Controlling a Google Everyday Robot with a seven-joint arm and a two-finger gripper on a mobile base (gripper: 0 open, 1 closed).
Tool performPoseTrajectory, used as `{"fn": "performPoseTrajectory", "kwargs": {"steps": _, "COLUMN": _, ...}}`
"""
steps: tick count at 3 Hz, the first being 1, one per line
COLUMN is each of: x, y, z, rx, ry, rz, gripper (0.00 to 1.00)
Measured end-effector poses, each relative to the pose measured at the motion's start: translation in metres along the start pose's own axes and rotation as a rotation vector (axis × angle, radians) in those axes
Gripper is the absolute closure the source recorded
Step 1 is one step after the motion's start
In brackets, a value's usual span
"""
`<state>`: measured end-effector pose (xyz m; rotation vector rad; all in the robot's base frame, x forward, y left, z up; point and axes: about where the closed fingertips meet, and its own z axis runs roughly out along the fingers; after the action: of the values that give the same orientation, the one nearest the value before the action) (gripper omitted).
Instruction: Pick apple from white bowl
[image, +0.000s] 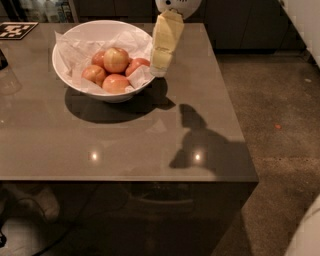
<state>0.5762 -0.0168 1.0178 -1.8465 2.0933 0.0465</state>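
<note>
Upper centre of the frame, the gripper (160, 68) hangs at the right rim of the white bowl (95, 26); it is fully open. Upper left, the apple (116, 59) lies in that bowl atop smaller apples (94, 73).

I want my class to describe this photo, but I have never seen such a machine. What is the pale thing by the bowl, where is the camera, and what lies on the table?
This is a robot with one arm on a rolling base. The pale yellow thing is its claw, the part that grasps. It comes down from the top edge of the picture and, as seen here, hangs at the right rim of the bowl. There is one camera, looking down on the table; where it is mounted I cannot say. The white bowl stands on the table, lined with crumpled paper, and holds five apples. The biggest apple, yellowish with a red blush, lies on top. The claw holds no apple: all five lie in the bowl. The shadow on the table is the arm's.
</note>
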Motion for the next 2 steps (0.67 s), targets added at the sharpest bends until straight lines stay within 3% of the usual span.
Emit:
{"fn": "performPoseTrajectory", "kwargs": {"steps": 1, "x": -0.009, "y": -0.006, "z": 0.000, "rx": 0.026, "ry": -0.027, "rz": -0.005, "gripper": 0.00}}
{"fn": "performPoseTrajectory", "kwargs": {"steps": 2, "x": -0.020, "y": -0.017, "z": 0.009, "rx": 0.020, "ry": -0.071, "rz": 0.001, "gripper": 0.00}}
